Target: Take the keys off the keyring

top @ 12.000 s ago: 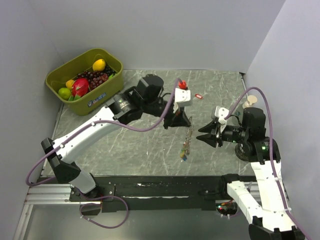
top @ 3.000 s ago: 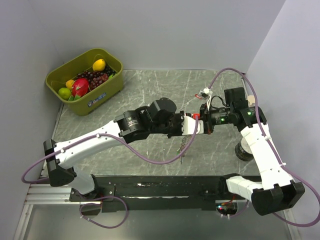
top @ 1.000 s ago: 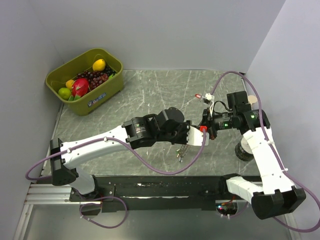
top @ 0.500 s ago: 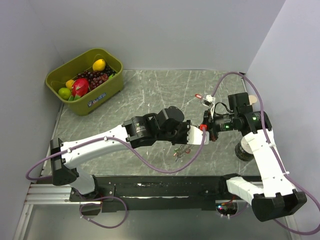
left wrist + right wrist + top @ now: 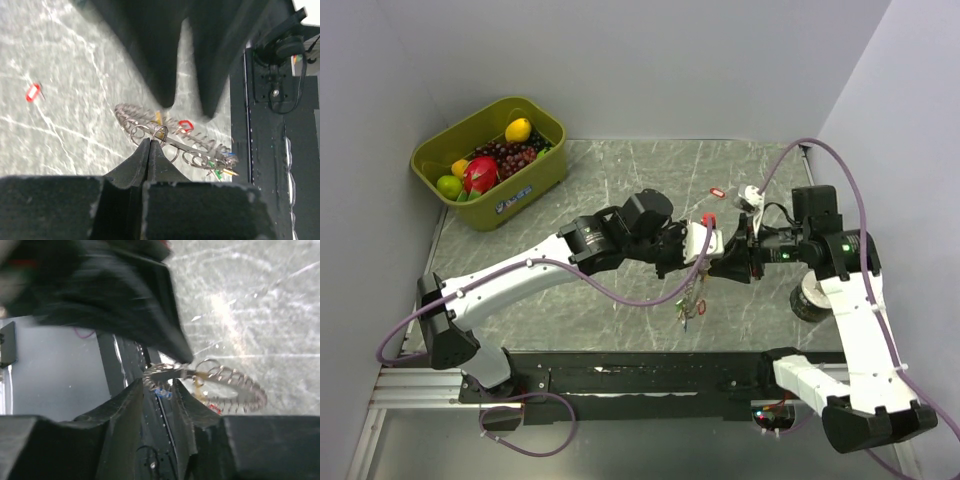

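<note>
Risk: left tool (image 5: 150,142) is pressed together on just one small link of the keyring (image 5: 200,137). A sideways tug from the right tool (image 5: 159,385) could slip it free and drop everything on the table (image 5: 620,180). Right tool is spread, just short of the chain, gripping nothing. Keyring dangles from left tool's tips, keys (image 5: 186,125) bunched along it.

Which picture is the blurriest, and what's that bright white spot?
Right wrist view: blurriest, smeared across its top left; the white spot is light glaring off the table. Left wrist view: the keyring looks fairly sharp. Top external view: crisp, evenly lit.
</note>
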You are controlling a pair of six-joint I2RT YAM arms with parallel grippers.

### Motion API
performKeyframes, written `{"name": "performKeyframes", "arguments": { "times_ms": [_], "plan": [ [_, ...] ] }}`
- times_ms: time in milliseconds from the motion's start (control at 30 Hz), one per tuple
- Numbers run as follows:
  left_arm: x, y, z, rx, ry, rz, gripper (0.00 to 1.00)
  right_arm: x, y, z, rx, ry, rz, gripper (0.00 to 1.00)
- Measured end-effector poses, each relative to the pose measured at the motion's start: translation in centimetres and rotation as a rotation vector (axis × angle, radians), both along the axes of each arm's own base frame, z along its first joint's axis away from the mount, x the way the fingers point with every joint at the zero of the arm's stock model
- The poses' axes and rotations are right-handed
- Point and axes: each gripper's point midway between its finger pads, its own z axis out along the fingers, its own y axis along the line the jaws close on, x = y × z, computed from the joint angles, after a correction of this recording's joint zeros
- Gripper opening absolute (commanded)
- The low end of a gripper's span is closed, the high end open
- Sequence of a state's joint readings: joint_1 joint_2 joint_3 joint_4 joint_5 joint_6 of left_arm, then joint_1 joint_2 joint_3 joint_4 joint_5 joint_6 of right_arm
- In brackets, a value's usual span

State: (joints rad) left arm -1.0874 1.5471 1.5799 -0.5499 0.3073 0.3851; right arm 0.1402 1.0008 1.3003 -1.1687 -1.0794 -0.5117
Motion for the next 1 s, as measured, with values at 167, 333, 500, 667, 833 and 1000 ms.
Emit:
{"name": "performKeyframes", "arguments": {
  "times_ms": [167,333,500,667,833,1000],
  "plan": [
    [0.9,0.9,-1.3,0.021,0.057,0.035,0.01,-0.7,-0.4,1.4,0.005,-0.087,0.007,0.41],
    [1.2,1.2,-1.1,0.000,0.122,0.042,0.01,-0.8,-0.8,0.0,-0.021,-0.120,0.004,0.42],
    [1.0,1.4,-0.4,-0.033,0.200,0.033,0.01,0.2,-1.4,-3.7,-0.080,-0.118,-0.025,0.43],
    [0.6,1.2,0.9,-0.088,0.278,0.001,0.01,1.1,-1.5,-4.7,-0.093,-0.214,-0.040,0.43],
    [0.4,1.3,2.0,-0.130,0.349,-0.023,0.01,1.0,-1.0,-2.9,-0.052,-0.369,-0.038,0.44],
    [0.3,1.3,2.5,-0.149,0.382,-0.028,0.01,0.9,-0.2,-1.1,-0.009,-0.446,-0.011,0.45]
  ]
}}
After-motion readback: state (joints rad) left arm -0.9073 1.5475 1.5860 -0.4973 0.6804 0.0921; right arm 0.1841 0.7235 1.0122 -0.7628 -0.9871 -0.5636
